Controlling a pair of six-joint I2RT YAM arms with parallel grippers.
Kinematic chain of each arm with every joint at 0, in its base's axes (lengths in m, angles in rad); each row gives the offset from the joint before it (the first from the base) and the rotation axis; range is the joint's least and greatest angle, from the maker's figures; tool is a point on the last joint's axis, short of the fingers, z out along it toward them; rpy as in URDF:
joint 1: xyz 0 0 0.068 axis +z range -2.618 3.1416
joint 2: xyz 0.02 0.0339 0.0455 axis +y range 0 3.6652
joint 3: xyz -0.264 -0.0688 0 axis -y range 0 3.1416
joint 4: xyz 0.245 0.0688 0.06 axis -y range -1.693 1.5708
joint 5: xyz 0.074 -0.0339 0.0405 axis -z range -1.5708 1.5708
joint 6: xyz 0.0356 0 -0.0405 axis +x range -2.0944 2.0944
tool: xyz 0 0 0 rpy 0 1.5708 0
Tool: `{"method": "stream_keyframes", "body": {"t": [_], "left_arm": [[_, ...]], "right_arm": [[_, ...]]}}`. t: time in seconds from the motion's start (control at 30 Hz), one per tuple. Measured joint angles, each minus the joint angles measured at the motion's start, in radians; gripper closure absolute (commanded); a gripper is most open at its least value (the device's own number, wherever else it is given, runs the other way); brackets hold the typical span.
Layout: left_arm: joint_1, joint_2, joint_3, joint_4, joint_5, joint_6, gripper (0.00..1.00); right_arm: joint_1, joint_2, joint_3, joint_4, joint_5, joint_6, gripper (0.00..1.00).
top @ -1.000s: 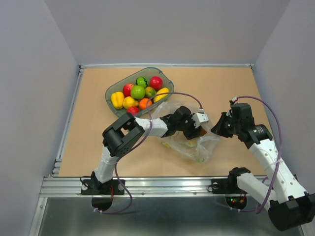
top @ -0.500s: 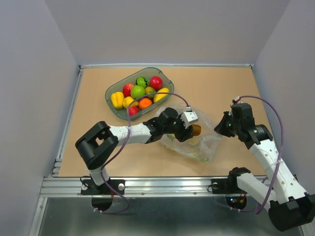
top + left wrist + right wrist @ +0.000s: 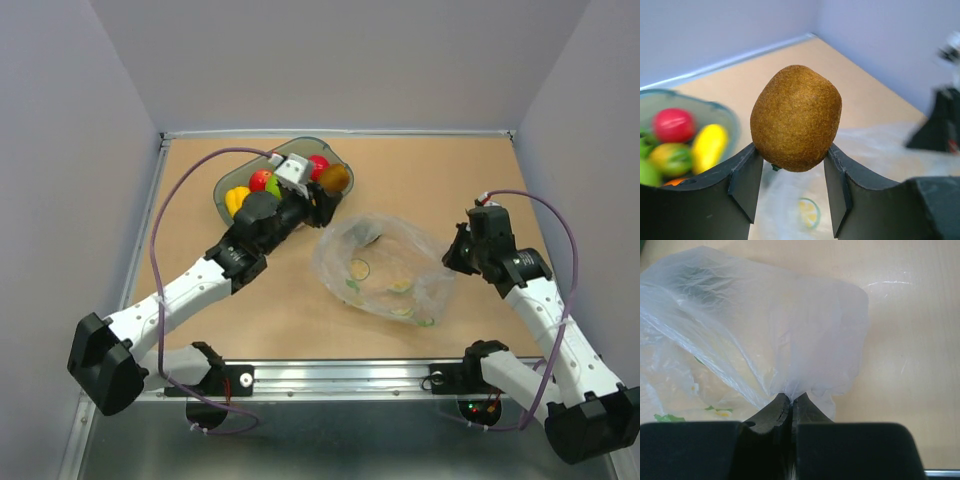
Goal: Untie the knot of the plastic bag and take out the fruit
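Left tool (image 3: 792,156) pinches the kiwi (image 3: 796,118) over the tray's (image 3: 217,196) 3 o'clock rim; lower inward before releasing. Right tool (image 3: 791,402) pinches the bag's (image 3: 785,335) edge.

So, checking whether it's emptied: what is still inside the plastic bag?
Through the plastic bag only its printed green and yellow marks show, no fruit. The kiwi is out, in the left gripper. Crumpled folds by the right gripper hide that corner.

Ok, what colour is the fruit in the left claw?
Golden brown, finely speckled; the kiwi shows best in the left wrist view.
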Motion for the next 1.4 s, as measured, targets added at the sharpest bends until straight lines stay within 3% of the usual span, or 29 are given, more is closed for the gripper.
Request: {"method": "stream_keyframes", "body": {"t": [0.17, 0.27, 0.4, 0.57, 0.73, 1.13, 1.4], "left_arm": [[0.155, -0.005, -0.008, -0.102, -0.210, -0.104, 1.00], [0.234, 0.014, -0.053, -0.162, -0.299, -0.155, 0.94], [0.343, 0.052, -0.109, -0.235, -0.365, -0.222, 0.75], [0.404, 0.127, -0.114, -0.251, -0.406, -0.254, 0.36], [0.423, 0.184, -0.114, -0.264, -0.410, -0.277, 0.16], [0.431, 0.159, -0.114, -0.312, -0.384, -0.302, 0.15], [0.364, -0.061, -0.114, -0.333, -0.311, -0.283, 0.15]], "right_arm": [[0.000, 0.005, 0.006, 0.001, 0.007, -0.013, 1.00], [0.000, 0.011, 0.021, 0.002, 0.010, -0.020, 1.00], [0.000, 0.015, 0.027, 0.007, 0.010, -0.028, 1.00], [0.000, 0.022, 0.027, 0.009, 0.010, -0.032, 1.00], [0.000, 0.021, 0.027, 0.009, 0.010, -0.039, 1.00], [0.000, 0.008, 0.087, 0.006, -0.013, -0.082, 1.00], [0.000, 0.031, 0.372, 0.014, -0.104, -0.184, 0.99]]}}
